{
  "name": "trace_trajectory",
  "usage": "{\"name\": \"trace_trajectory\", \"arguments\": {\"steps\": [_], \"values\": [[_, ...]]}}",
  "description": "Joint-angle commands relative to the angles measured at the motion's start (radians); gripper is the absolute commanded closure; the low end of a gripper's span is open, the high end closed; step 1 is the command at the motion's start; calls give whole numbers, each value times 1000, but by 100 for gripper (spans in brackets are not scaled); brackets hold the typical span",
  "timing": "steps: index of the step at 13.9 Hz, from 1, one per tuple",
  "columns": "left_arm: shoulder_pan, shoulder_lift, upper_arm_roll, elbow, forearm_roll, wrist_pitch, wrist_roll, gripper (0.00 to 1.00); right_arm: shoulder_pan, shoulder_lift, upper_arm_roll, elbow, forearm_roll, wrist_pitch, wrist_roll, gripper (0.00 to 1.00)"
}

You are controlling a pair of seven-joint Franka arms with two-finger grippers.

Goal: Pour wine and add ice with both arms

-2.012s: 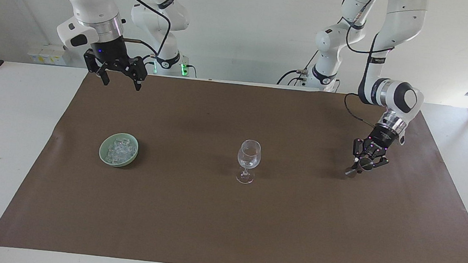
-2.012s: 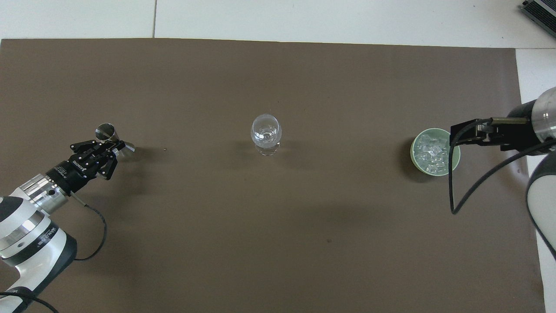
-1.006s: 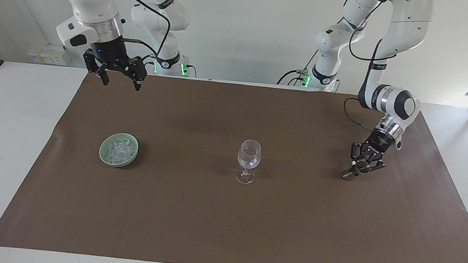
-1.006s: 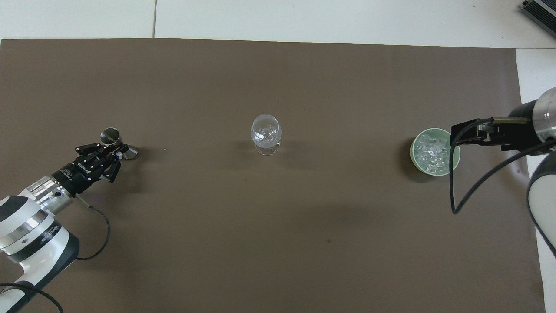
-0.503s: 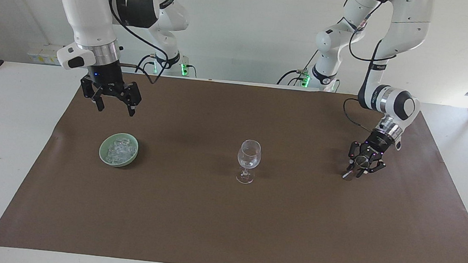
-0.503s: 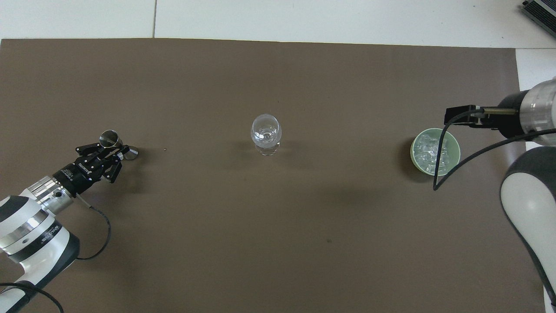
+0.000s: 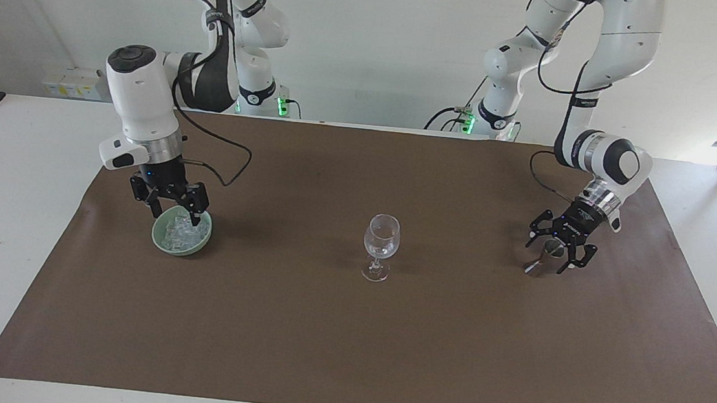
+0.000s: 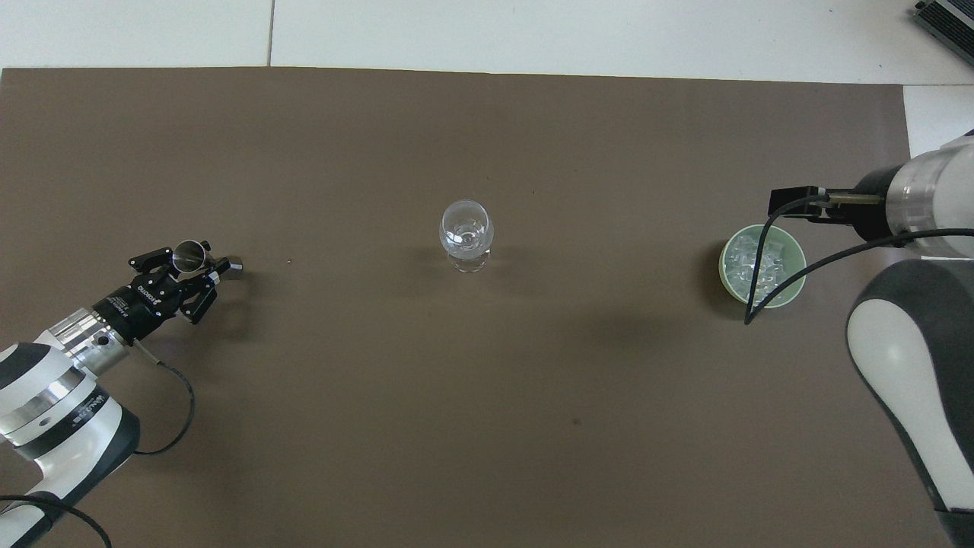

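Note:
A clear stemmed wine glass stands upright mid-mat. The ice lies heaped in a pale green bowl toward the right arm's end. My right gripper hangs open over the bowl, its fingertips well above the rim. Toward the left arm's end, a small metal jigger sits between the spread fingers of my left gripper, which is open. In the overhead view the right wrist hides the right gripper's fingers.
A brown mat covers most of the white table. A black cable from the right wrist hangs across the bowl in the overhead view.
The left gripper has opened and let go of the jigger, which it had set down on the mat. The right arm has come down from the mat's robot-side edge toward the ice bowl.

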Motion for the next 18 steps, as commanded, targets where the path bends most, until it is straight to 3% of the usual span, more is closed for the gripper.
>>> {"name": "trace_trajectory", "arguments": {"steps": [1, 4, 8, 9, 11, 12, 14, 18], "values": [[28, -3, -3, 40, 164, -15, -8, 0, -31, 12, 10, -83, 1, 74, -36, 8], [35, -66, 3, 50, 385, -20, -8, 0, -62, 41, 10, -141, 1, 148, -47, 9], [37, -139, 5, 73, 686, -21, 3, 0, -60, 33, 10, -172, 1, 163, -44, 20], [37, -156, 5, 74, 735, -20, 4, 0, -60, 33, 10, -172, 1, 163, -45, 36], [37, -190, 5, 80, 839, -24, 12, 0, -60, 33, 11, -170, 1, 160, -45, 53], [35, -204, 5, 86, 885, -26, 21, 0, -57, 33, 11, -169, 1, 159, -45, 66], [35, -224, 5, 117, 976, -49, 21, 0, -51, 33, 11, -167, 1, 152, -45, 100], [35, -245, 5, 168, 1110, -75, 91, 0, -50, -5, 13, -154, 1, 145, -48, 100]]}}
